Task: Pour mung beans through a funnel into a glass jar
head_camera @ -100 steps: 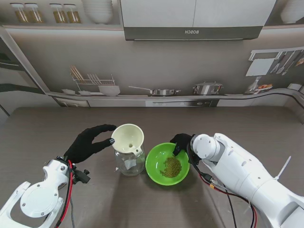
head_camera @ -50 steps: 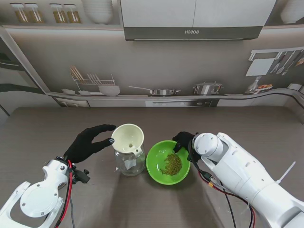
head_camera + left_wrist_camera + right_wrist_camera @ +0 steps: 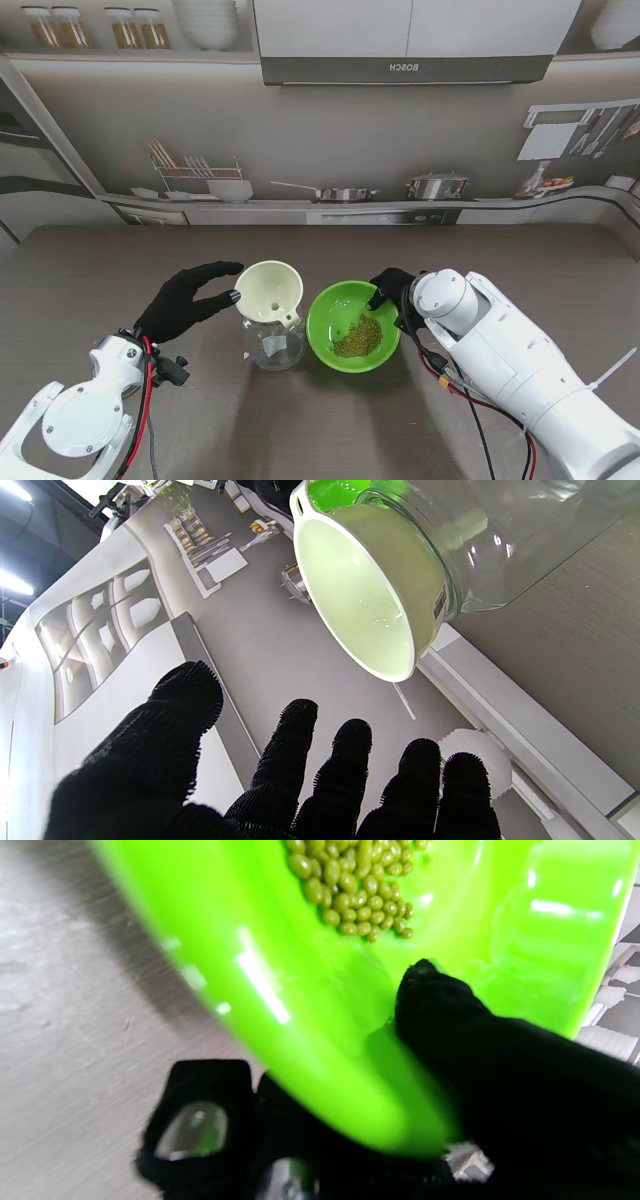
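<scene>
The right hand (image 3: 392,287) grips the rim of the green bowl (image 3: 352,325), which is tilted toward the front of the bench, its beans (image 3: 358,338) gathered on the low side. A funnel (image 3: 268,291) sits in the jar near the bench (image 3: 90,270) middle. The left hand (image 3: 188,300) hovers open beside the funnel, one fingertip at its rim.

Stand view: even, soft light, sharp throughout; straight lines bow at edges, wide-lens distortion. Faint shadow on table (image 3: 300,420) beside bowl (image 3: 330,310). Left wrist view: bright ceiling strips at edge, funnel (image 3: 360,595) glows pale, glints on jar (image 3: 525,535), fingers (image 3: 295,760) sharp. Right wrist view: bowl rim blurred, white glare streaks on plastic, beans (image 3: 355,885) in focus, dark shadow beneath.
</scene>
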`<move>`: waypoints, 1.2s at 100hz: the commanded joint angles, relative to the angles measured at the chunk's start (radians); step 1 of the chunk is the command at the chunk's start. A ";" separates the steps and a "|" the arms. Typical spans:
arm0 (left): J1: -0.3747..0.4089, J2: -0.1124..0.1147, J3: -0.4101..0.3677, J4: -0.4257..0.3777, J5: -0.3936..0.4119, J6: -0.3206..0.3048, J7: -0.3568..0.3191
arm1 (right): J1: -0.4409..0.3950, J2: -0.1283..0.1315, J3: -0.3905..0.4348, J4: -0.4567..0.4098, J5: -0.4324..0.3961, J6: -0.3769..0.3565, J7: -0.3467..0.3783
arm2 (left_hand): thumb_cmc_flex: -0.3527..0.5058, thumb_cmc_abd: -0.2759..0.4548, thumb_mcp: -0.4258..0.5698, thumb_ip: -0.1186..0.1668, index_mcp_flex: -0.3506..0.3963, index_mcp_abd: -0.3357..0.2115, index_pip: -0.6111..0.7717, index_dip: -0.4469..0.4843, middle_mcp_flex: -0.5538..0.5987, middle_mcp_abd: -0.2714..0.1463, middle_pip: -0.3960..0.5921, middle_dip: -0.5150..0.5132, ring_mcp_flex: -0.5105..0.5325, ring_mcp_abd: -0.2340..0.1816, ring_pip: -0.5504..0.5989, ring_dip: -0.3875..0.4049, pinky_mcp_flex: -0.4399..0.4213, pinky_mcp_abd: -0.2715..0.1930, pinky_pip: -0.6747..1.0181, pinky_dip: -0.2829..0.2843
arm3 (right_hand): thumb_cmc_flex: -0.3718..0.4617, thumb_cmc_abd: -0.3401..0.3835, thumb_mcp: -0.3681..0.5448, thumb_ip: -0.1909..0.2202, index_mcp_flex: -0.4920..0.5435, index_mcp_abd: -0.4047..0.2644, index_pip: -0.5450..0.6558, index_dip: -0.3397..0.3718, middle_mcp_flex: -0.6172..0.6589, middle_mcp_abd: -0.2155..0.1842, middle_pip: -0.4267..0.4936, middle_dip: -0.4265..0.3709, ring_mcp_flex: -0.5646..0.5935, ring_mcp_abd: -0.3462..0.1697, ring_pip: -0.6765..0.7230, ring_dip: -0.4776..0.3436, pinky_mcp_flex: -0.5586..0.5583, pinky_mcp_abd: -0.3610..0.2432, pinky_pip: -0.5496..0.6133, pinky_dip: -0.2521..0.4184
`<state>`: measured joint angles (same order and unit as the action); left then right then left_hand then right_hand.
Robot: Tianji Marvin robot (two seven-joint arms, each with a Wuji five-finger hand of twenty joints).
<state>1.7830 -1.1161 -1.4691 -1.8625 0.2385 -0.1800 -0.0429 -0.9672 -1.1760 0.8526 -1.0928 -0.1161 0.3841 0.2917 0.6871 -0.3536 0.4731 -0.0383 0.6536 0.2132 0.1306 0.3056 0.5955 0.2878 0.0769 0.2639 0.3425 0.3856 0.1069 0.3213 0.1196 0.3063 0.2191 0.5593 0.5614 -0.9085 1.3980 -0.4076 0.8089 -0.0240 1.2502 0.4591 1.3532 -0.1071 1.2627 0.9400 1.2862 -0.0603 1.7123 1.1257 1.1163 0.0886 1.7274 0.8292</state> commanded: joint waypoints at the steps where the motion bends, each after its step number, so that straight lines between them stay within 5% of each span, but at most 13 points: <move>1: 0.002 -0.004 -0.002 -0.003 -0.003 0.003 -0.019 | 0.001 0.002 0.010 -0.028 -0.008 0.011 0.007 | 0.022 0.040 -0.016 0.017 0.008 -0.002 0.000 0.000 0.026 -0.003 -0.003 0.007 0.016 0.006 -0.002 0.008 -0.008 0.003 -0.025 0.012 | 0.112 0.033 0.139 0.040 0.071 -0.044 0.014 0.037 0.094 0.079 0.056 0.012 0.031 -0.094 0.104 0.018 0.055 -0.009 0.140 0.023; 66: -0.005 -0.004 0.001 0.012 -0.006 -0.005 -0.022 | 0.034 0.019 0.107 -0.222 -0.065 0.197 -0.020 | 0.022 0.042 -0.018 0.017 0.010 -0.002 0.001 0.000 0.026 -0.003 -0.003 0.007 0.015 0.005 -0.004 0.007 -0.011 0.002 -0.025 0.013 | 0.122 0.038 0.130 0.046 0.072 -0.020 0.004 0.042 0.094 0.093 0.055 0.014 0.031 -0.081 0.106 0.021 0.056 0.005 0.146 0.021; 120: -0.006 -0.004 0.002 0.021 -0.011 -0.012 -0.024 | 0.080 -0.033 0.081 -0.319 -0.014 0.290 -0.137 | 0.024 0.044 -0.021 0.018 0.008 -0.001 0.000 0.000 0.026 -0.003 -0.004 0.007 0.014 0.005 -0.004 0.007 -0.012 0.002 -0.026 0.013 | 0.127 0.048 0.117 0.053 0.065 -0.009 -0.003 0.045 0.094 0.099 0.051 0.014 0.031 -0.076 0.107 0.022 0.056 0.009 0.151 0.020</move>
<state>1.7739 -1.1159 -1.4676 -1.8416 0.2326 -0.1908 -0.0463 -0.9006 -1.1887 0.9411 -1.3838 -0.1338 0.6703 0.1469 0.6872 -0.3415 0.4722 -0.0383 0.6536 0.2133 0.1306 0.3056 0.5958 0.2879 0.0769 0.2641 0.3425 0.3859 0.1069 0.3213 0.1196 0.3066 0.2190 0.5594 0.5831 -0.9187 1.3891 -0.4077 0.8173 0.0014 1.2297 0.4722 1.3532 -0.0928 1.2645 0.9400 1.2862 -0.0462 1.7155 1.1271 1.1173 0.1096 1.7386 0.8293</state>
